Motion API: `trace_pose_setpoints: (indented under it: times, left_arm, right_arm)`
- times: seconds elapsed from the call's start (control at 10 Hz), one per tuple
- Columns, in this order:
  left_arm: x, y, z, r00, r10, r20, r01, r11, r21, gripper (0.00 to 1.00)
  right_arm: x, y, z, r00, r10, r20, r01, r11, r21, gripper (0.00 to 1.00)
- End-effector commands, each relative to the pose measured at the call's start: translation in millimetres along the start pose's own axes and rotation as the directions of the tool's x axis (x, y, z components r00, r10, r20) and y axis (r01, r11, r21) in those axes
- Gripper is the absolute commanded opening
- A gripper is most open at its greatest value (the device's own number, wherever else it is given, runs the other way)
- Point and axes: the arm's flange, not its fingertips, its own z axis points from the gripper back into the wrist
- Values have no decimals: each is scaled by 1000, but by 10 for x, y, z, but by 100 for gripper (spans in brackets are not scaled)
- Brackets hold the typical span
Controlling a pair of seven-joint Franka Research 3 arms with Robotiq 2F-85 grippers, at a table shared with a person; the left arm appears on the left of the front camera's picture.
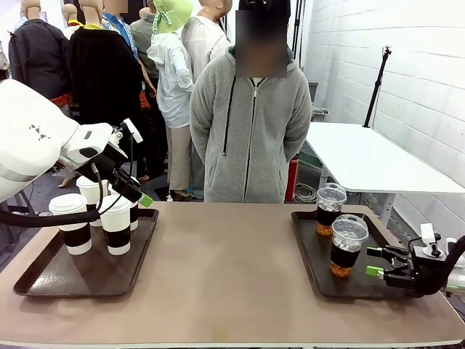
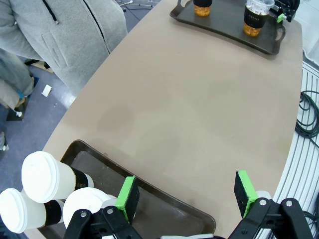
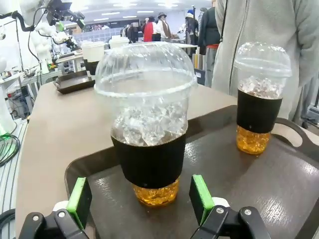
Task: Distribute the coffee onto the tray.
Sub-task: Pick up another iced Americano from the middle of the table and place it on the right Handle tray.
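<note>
Brown, with rounded corners, the surface [image 1: 225,276] is shared with a person in a grey zip jacket [image 1: 251,131] standing at its far side.

Left tray [image 1: 51,280]: dark, set at the robot's left end of the surface. Four white paper cups with white lids and black sleeves are carried on it, bunched at its far part: one nearest the left edge [image 1: 71,222], one just beside it to the right [image 1: 116,224], one behind [image 1: 91,193], and a fourth largely hidden by the left arm.

Left claw [image 1: 138,193]: held above those cups, tilted down toward the surface; its green pads [image 2: 127,198] are spread wide apart and nothing is gripped.

Right tray [image 1: 312,265]: dark, set at the robot's right end. Two clear dome-lidded cups of iced coffee with dark sleeves are stood upright on it, apart from each other: the near one [image 1: 347,246] and the far one [image 1: 329,209].

Right claw [image 1: 375,262]: held low and level, just beside the near iced cup. Its pads are open, set to either side of the cup's base in the right wrist view [image 3: 152,172]; contact cannot be told.
</note>
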Motion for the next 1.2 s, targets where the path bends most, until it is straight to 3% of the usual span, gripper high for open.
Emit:
trace_pose_setpoints:
  times: [0.0, 1.1]
  left_arm:
    - [-34, 42, -16, 1000, -17, 25, 17, 1000, -17, 100]
    - [-34, 42, -16, 1000, -17, 25, 17, 1000, -17, 100]
  right_arm:
    - [-50, -37, -12, 1000, -10, 5, 10, 1000, 9, 100]
    - [-50, -37, -12, 1000, -10, 5, 10, 1000, 9, 100]
